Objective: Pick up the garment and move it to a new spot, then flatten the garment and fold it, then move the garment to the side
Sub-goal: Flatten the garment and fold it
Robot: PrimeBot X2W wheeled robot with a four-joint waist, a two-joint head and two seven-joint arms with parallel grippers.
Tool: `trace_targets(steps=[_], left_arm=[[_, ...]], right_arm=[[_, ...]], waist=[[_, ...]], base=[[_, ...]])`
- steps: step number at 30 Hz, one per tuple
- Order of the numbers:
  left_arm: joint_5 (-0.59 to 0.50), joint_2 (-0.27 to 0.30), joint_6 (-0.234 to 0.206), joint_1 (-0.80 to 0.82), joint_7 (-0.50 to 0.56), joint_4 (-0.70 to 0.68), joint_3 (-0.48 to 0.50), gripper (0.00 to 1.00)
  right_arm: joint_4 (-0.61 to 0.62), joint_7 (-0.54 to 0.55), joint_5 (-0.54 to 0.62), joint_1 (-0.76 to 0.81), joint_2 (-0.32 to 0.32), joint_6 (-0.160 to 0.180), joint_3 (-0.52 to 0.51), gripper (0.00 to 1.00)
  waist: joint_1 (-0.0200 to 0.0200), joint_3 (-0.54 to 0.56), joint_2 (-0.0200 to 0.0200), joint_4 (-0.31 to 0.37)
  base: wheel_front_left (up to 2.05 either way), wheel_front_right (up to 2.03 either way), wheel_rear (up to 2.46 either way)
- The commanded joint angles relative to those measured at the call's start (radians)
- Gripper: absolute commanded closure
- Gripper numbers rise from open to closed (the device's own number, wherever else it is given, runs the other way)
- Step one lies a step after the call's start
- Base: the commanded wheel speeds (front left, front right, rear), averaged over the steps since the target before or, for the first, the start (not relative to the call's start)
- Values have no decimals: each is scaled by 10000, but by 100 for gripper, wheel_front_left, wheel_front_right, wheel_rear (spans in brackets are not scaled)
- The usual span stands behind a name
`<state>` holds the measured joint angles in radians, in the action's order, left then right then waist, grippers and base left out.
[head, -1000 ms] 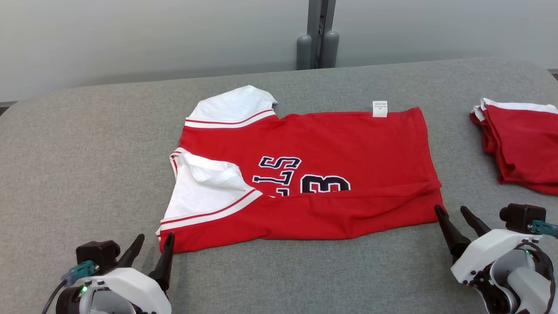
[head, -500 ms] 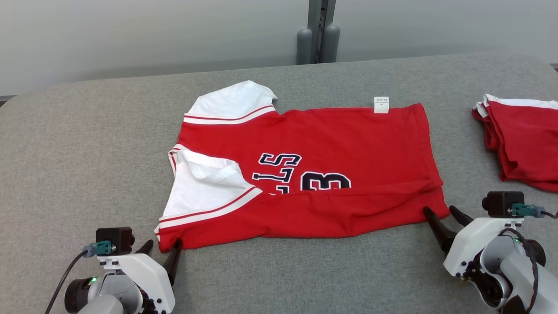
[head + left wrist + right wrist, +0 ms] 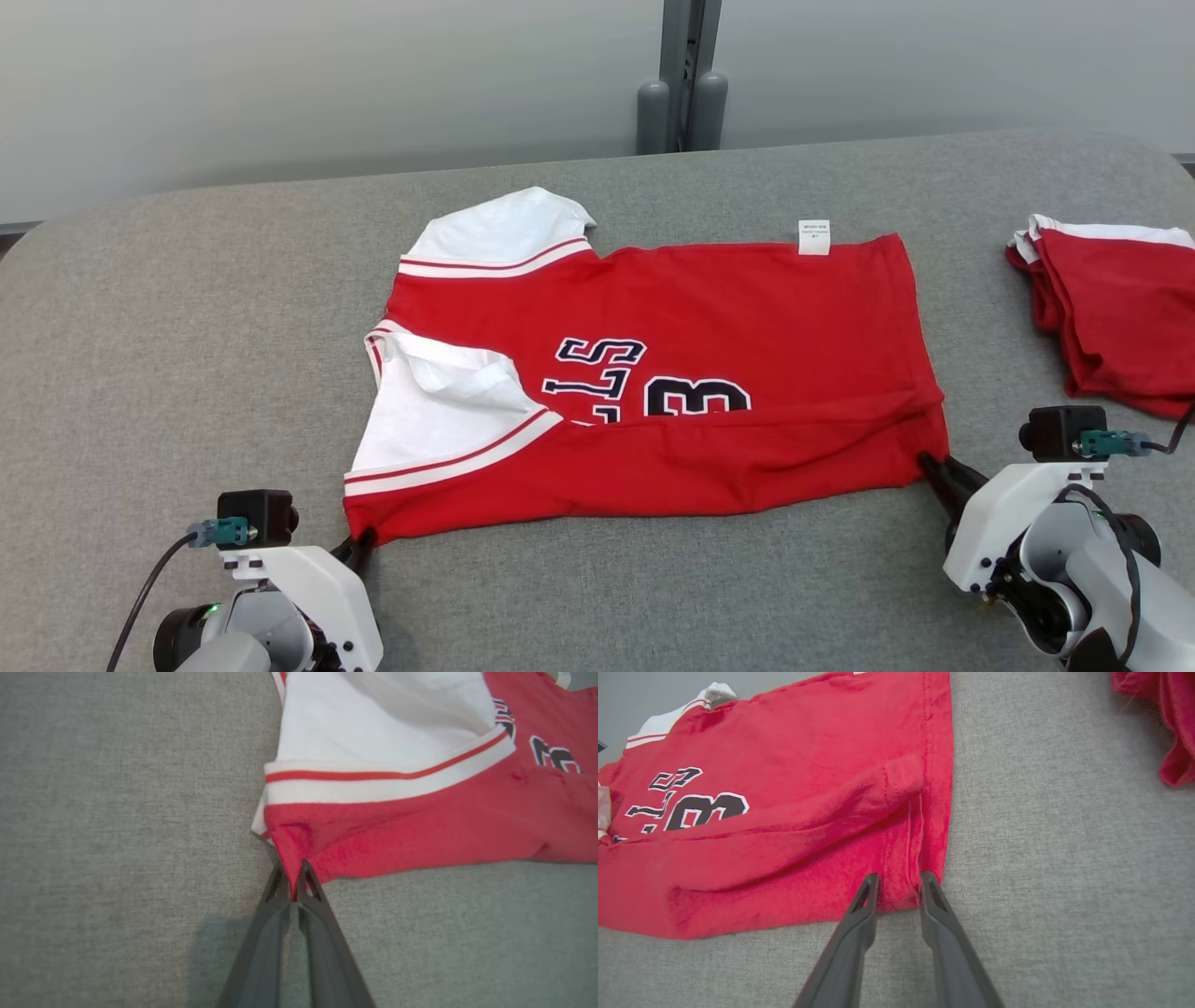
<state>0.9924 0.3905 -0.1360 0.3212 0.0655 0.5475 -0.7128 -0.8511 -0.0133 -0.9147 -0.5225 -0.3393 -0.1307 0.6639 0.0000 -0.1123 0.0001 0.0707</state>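
Observation:
The red jersey (image 3: 709,299) with white sleeves and dark lettering lies spread on the grey table (image 3: 187,327), its near edge folded over. My left gripper (image 3: 360,541) is shut on the jersey's near left corner, and the red cloth (image 3: 420,812) is pinched to a point between its fingertips (image 3: 293,884). At the near right corner, my right gripper (image 3: 934,464) has its fingers drawn close together around the hem. A bunch of the red fabric (image 3: 784,788) sits between that gripper's tips (image 3: 899,882).
A stack of folded red and white garments (image 3: 1116,308) lies at the table's right edge, and its red edge (image 3: 1171,728) is near my right arm. A grey post (image 3: 681,84) stands behind the table's far edge. Bare grey table surrounds the jersey.
Both grippers lowered slightly at the jersey's near corners and closed their fingers on the cloth. The head camera shifted slightly.

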Motion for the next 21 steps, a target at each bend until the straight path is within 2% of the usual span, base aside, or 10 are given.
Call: trace_targets(steps=[1,2,7,14,21], left_arm=[[31,27,37,112,-26,66,-8,100],[33,8,58,122,-22,104,-11,100],[-7,126,67,58,-208,125,48,100],[124,540,-94,-582,-144,-604,68,100],[283,1169,-602,-1562,116,-2099,96,100]], right_arm=[[-2,-35,81,62,-16,-1,-19,87],[14,-66,116,75,-25,-1,-26,100],[106,-231,77,198,-110,-1,-177,100],[749,-177,-342,892,-560,-1,-495,100],[1910,217,-680,1942,-1122,0,-752,100]], waist=[[0,14,-1,1],[0,31,-1,2],[0,157,-1,3],[0,472,-1,-67],[0,715,-1,-74]], base=[[0,0,0],[0,0,0],[0,0,0],[0,0,0],[0,0,0]])
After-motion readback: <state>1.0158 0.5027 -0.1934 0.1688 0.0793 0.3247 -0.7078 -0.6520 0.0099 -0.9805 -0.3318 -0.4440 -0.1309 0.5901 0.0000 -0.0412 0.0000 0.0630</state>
